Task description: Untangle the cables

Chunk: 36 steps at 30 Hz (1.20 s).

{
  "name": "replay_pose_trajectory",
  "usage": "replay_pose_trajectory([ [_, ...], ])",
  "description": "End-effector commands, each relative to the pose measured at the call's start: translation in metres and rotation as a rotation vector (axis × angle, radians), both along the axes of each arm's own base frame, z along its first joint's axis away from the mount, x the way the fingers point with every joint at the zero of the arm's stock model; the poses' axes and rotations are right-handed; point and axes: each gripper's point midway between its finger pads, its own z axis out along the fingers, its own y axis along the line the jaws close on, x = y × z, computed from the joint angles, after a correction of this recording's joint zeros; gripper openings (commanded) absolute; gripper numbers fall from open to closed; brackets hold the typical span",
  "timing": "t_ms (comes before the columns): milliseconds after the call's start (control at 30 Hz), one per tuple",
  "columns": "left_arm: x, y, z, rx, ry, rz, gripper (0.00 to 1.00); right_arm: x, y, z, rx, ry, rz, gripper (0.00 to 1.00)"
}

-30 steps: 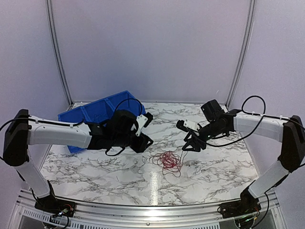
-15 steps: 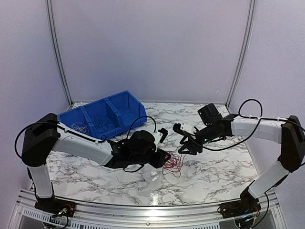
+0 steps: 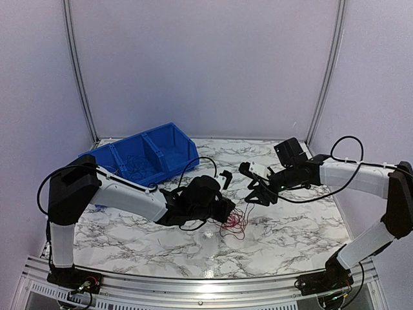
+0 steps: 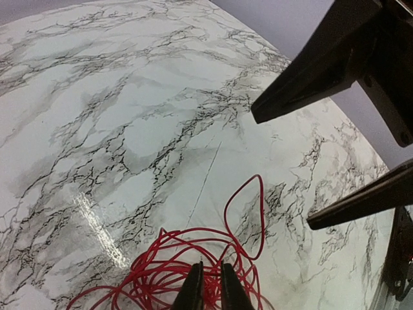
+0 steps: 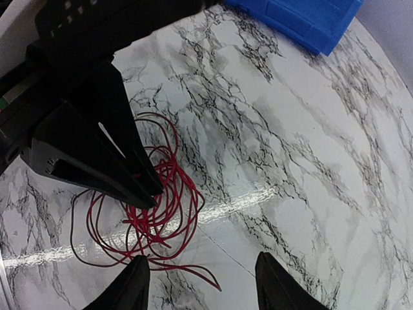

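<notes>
A tangle of thin red cable (image 3: 233,223) lies on the marble table (image 3: 129,239) between the two arms. My left gripper (image 3: 227,210) is down over the tangle. In the left wrist view its fingers (image 4: 193,292) stand almost together, with red strands (image 4: 262,212) lying below the tips. My right gripper (image 3: 255,196) hovers open just right of the pile. In the right wrist view its fingertips (image 5: 134,284) straddle bare marble and one loose red end of the cable (image 5: 158,226). The left gripper (image 5: 153,192) shows there as a dark wedge over the loops.
A blue bin (image 3: 145,158) with compartments sits at the back left and holds some thin dark and pale wires; its corner (image 5: 303,19) shows in the right wrist view. The right gripper's fingers (image 4: 303,84) hang close over the left gripper.
My left arm has swung from beside the blue bin down to the red tangle, and its jaws have closed from wide to nearly together. The right gripper shifted only slightly and stays open.
</notes>
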Motion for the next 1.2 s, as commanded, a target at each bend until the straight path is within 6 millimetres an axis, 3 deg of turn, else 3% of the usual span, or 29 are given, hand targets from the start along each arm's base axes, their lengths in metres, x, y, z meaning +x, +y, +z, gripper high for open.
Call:
replay_pose_trajectory([
  [0,0.003,-0.002,0.017,-0.059,0.005,0.016,0.06,0.007,-0.003,0.010,0.010,-0.042,-0.024,0.56],
  [233,-0.005,0.019,0.073,-0.115,-0.052,0.015,0.00,0.002,0.001,0.003,0.013,-0.008,0.005,0.56],
  [467,-0.013,0.038,0.095,-0.085,-0.088,-0.002,0.00,-0.002,0.005,0.004,0.021,-0.003,0.024,0.56],
  [567,-0.014,0.046,0.118,-0.104,-0.121,0.009,0.00,-0.009,0.011,0.009,0.048,-0.002,0.053,0.57],
  [833,-0.009,0.063,0.218,-0.155,-0.260,0.054,0.00,-0.029,0.060,0.063,0.260,-0.038,0.185,0.82],
  [967,-0.006,0.079,0.256,-0.210,-0.309,0.111,0.00,-0.023,0.087,0.049,0.263,-0.006,0.197,0.83],
  [1167,-0.007,0.092,0.291,-0.261,-0.343,0.142,0.00,-0.019,0.120,0.020,0.281,0.056,0.211,0.87],
])
